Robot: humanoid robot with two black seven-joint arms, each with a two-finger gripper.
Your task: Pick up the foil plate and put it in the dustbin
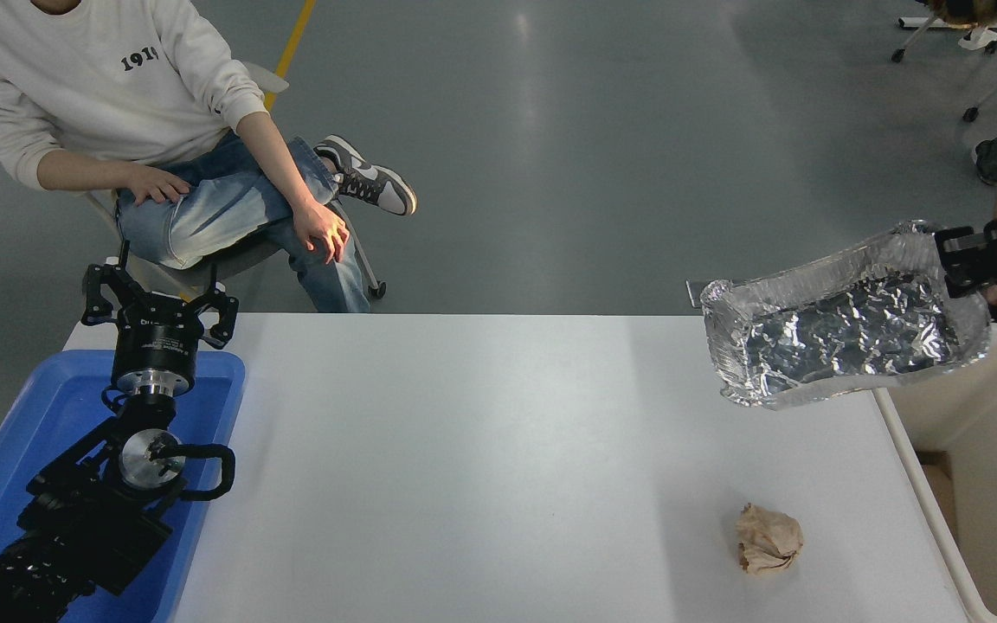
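Our right gripper (955, 256) is clamped on the foil plate's (845, 333) right rim; plate hangs tilted in the air to its left, over the table (464, 450) edge beside the dustbin (996, 450). Left gripper (158, 307), fingers apart, parked over blue tub (40, 424).

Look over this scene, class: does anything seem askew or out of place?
The crinkled silver foil plate hangs tilted in the air, pinched at its rim by the right gripper. A crumpled brown paper ball lies loose on the white table.
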